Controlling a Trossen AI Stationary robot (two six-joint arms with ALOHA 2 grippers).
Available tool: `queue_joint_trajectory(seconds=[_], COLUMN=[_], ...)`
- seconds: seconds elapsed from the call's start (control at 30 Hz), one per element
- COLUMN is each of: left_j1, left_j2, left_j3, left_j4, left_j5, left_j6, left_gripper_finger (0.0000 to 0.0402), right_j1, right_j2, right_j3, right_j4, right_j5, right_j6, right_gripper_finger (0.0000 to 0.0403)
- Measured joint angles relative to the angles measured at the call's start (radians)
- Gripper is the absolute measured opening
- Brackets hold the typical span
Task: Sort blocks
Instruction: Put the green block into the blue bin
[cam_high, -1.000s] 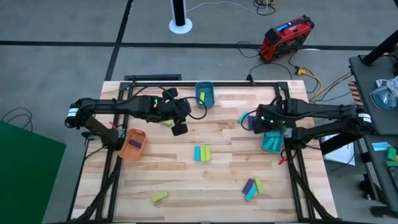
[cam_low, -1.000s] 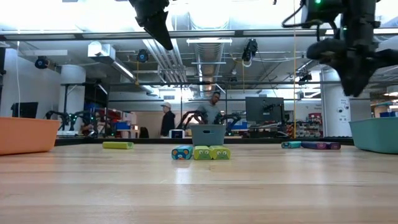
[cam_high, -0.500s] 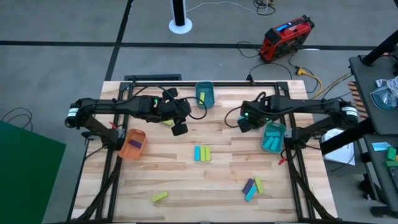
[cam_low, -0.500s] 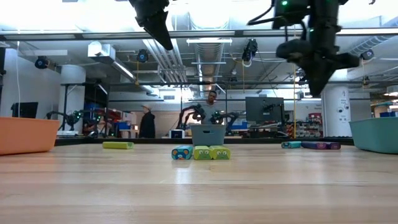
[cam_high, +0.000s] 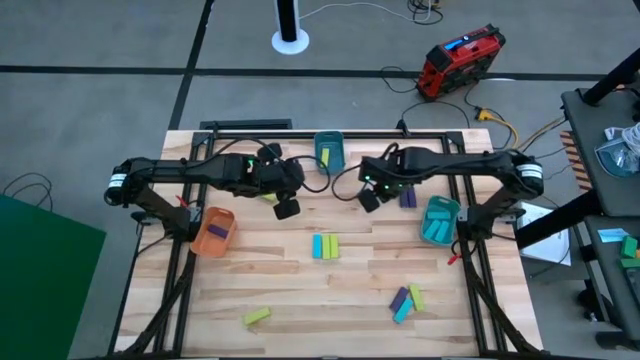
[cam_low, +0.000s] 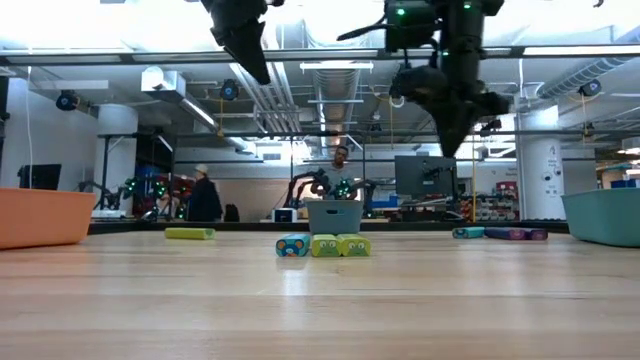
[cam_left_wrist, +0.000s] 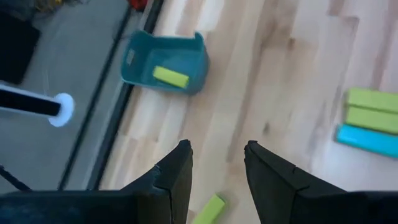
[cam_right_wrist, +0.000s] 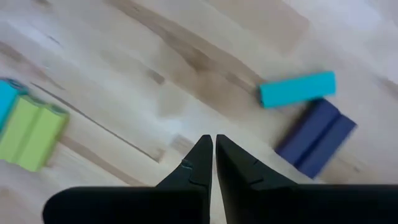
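The blocks are small bars. A cyan one and two yellow-green ones (cam_high: 325, 246) lie side by side at the table's middle. A cyan block (cam_right_wrist: 297, 89) and a purple pair (cam_right_wrist: 316, 137) lie just right of my right gripper (cam_high: 368, 200), which hangs shut above the bare table. A mixed cluster (cam_high: 405, 300) lies near right, and one yellow-green block (cam_high: 257, 316) lies near left. My left gripper (cam_left_wrist: 217, 149) hangs open above the table left of centre, holding nothing, with a yellow-green block (cam_left_wrist: 208, 208) below it.
A teal bin (cam_high: 330, 152) at the far middle holds a yellow-green block (cam_left_wrist: 171, 76). An orange bin (cam_high: 212, 230) at the left holds a purple block. A second teal bin (cam_high: 438, 220) stands at the right. People move in the room behind the table.
My right gripper has swung from above the right teal bin toward the table's left, past the cyan and purple blocks, rolling its wrist as it went. My left arm has kept still. No block has moved.
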Motion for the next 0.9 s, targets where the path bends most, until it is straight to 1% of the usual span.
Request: queue_joint_trajectory(seconds=[0.1,0.27,0.5,0.6,0.73,0.8,0.83,0.9], left_j1=[0.000,-0.002,-0.002,0.002,0.024,0.053,0.075,0.122], left_j2=[0.000,0.000,0.000,0.000,0.000,0.000,0.000,0.000], left_j3=[-0.001,-0.002,-0.013,-0.031,-0.086,-0.127,-0.151,-0.205], left_j4=[-0.029,-0.059,-0.135,-0.174,-0.159,-0.137,-0.122,-0.088], left_j5=[0.040,0.062,0.097,0.097,0.100,0.157,0.206,0.337], left_j6=[-0.017,-0.050,-0.084,-0.050,0.079,0.153,0.191,0.262], left_gripper_finger=[0.0126,0.0126,0.0126,0.0126,0.0126,0.0126,0.0125,0.0122], right_j1=[0.000,0.000,0.000,0.000,0.000,0.000,0.000,0.000], right_j2=[0.023,0.050,0.047,0.040,0.037,0.037,0.037,0.037], right_j3=[0.031,0.065,0.069,0.069,0.069,0.069,0.069,0.069], right_j4=[0.019,0.039,0.044,0.044,0.044,0.045,0.045,0.045], right_j5=[0.000,-0.001,-0.002,-0.003,-0.003,-0.003,-0.003,-0.003], right_j6=[-0.018,-0.047,-0.059,-0.064,-0.074,-0.074,-0.074,-0.074], right_gripper_finger=[0.0013,0.0013,0.0013,0.0013,0.0013,0.0013,0.0013,0.0013])
